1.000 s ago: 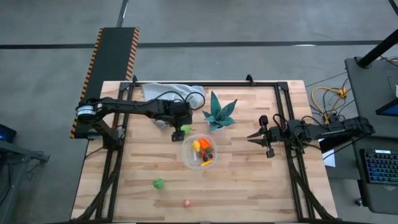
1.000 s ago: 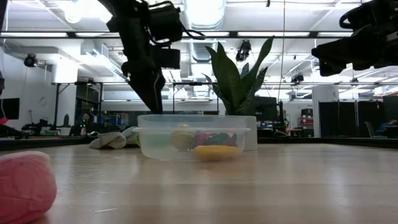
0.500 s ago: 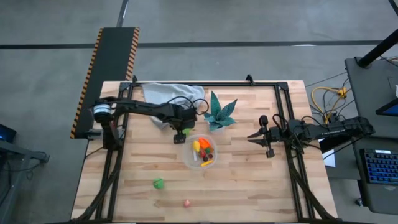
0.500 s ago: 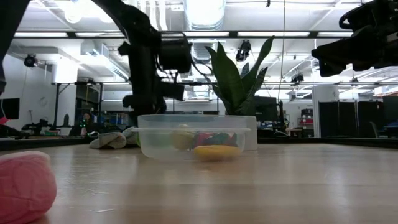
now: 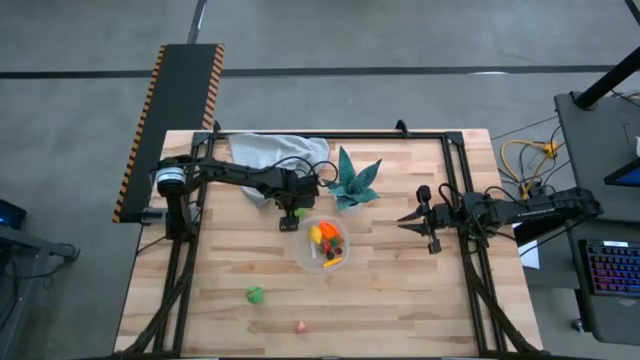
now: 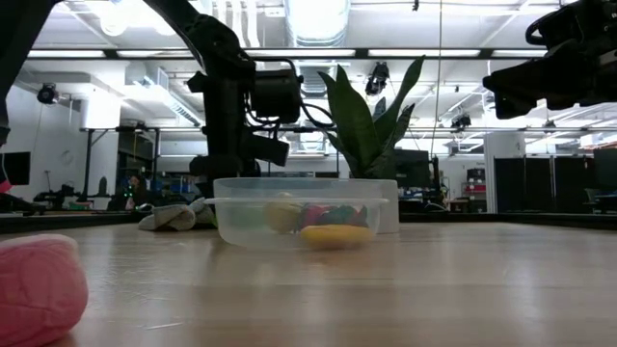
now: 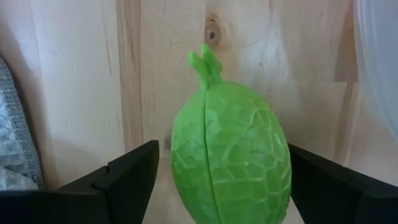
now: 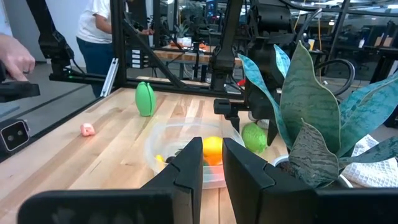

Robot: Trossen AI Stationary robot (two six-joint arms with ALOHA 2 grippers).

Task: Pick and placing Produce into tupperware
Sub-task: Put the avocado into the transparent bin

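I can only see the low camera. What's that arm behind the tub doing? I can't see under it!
Observer: The left end effector is down over a green piece lying on the table.
Operator: Did it grab it?
Observer: Not yet. The left wrist view shows bare wood between one finger and the piece.
Operator: Any more to pick up?
Observer: From above, another green piece lies apart from the tupperware, toward the front edge.
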